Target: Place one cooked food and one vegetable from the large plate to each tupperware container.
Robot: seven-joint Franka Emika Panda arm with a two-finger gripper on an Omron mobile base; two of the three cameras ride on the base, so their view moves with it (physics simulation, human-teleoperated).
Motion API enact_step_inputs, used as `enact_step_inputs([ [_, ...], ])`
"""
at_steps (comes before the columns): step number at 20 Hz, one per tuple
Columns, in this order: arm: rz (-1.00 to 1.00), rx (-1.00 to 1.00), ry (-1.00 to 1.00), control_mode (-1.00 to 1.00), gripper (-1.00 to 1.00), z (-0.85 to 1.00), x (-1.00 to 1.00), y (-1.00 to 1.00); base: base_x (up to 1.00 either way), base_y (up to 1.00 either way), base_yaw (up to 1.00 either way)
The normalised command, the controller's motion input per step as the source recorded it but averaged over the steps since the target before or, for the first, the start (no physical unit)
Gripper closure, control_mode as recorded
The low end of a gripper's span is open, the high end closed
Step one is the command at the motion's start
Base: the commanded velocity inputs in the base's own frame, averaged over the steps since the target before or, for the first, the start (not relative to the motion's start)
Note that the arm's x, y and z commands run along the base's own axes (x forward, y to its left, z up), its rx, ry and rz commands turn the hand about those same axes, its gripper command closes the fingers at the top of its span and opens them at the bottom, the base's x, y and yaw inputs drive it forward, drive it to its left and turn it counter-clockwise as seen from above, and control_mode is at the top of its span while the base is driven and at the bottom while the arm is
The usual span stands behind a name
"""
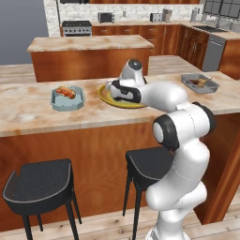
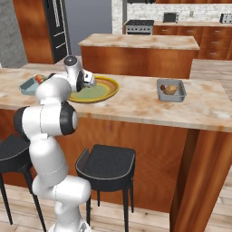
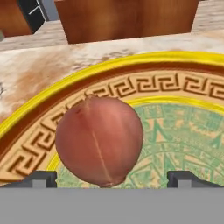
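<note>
A reddish-brown onion (image 3: 99,140) lies on the large plate (image 3: 131,65), on its patterned inner ring near the yellow rim. My gripper (image 3: 112,177) hangs open right over it. The two fingertips (image 3: 41,178) stand wide apart, one on each side of the onion, and neither presses on it. On the counter the large plate (image 1: 104,96) sits between the two tupperware containers. The pale blue-grey container (image 1: 68,99) at the left holds orange-red food. At the right, the dark grey container (image 1: 200,83) holds brown food. My hand (image 2: 84,80) covers the plate's left part.
The marble counter (image 1: 28,112) runs across both base views, with two dark stools (image 1: 40,185) tucked below its front edge. A second island counter (image 1: 89,44) stands behind it. A stove (image 1: 76,27) and small appliances line the back wall.
</note>
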Motion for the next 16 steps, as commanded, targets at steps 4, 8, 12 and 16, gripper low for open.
enact_step_inputs([
  [4, 0.01, 0.01, -0.08, -1.0, -1.0, -0.11, 0.52, 0.03, 0.0, 0.0, 0.0],
  [8, 0.01, 0.0, -0.09, -1.0, -1.0, 0.0, 0.33, 0.18, 0.0, 0.0, 0.0],
  [12, 0.0, 0.0, -0.06, -1.0, 1.0, -0.01, 0.0, 0.05, 0.0, 0.0, 0.0],
  [16, 0.0, 0.0, -0.01, -1.0, 1.0, -0.01, -0.14, -0.03, 0.0, 0.0, 0.0],
])
